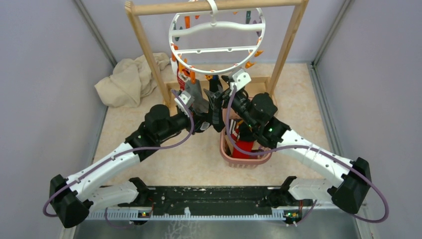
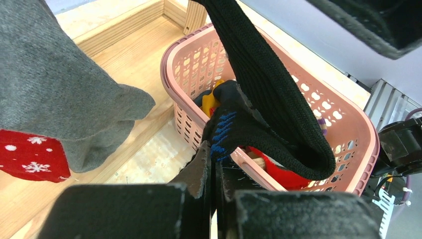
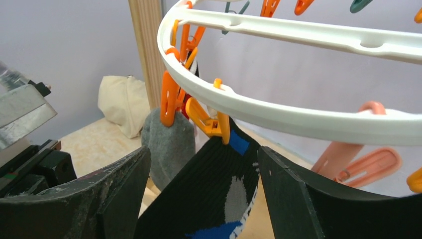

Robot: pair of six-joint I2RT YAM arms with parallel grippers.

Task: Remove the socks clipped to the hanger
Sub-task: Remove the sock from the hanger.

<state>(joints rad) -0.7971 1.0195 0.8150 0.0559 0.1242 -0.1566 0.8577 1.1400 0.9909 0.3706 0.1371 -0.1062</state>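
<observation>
Our left gripper [image 2: 214, 149] is clamped on the lower end of the black knitted sock with blue stitching [image 2: 268, 99]. The sock's long axis rises toward twelve o'clock to an orange plastic clip [image 3: 214, 122] on the round white plastic ring hanger [image 3: 278, 114]. Our right gripper [image 3: 201, 174], jaws wide, straddles the sock and is the nearer arm, with the clip at its twelve o'clock.

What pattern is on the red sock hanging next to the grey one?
White snowflakes on the red sock, seen best in the left wrist view.

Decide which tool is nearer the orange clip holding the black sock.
Right. The right tool stands open just below the orange clip, straddling the black sock; the left tool pinches that sock's lower end, farther down.
</observation>
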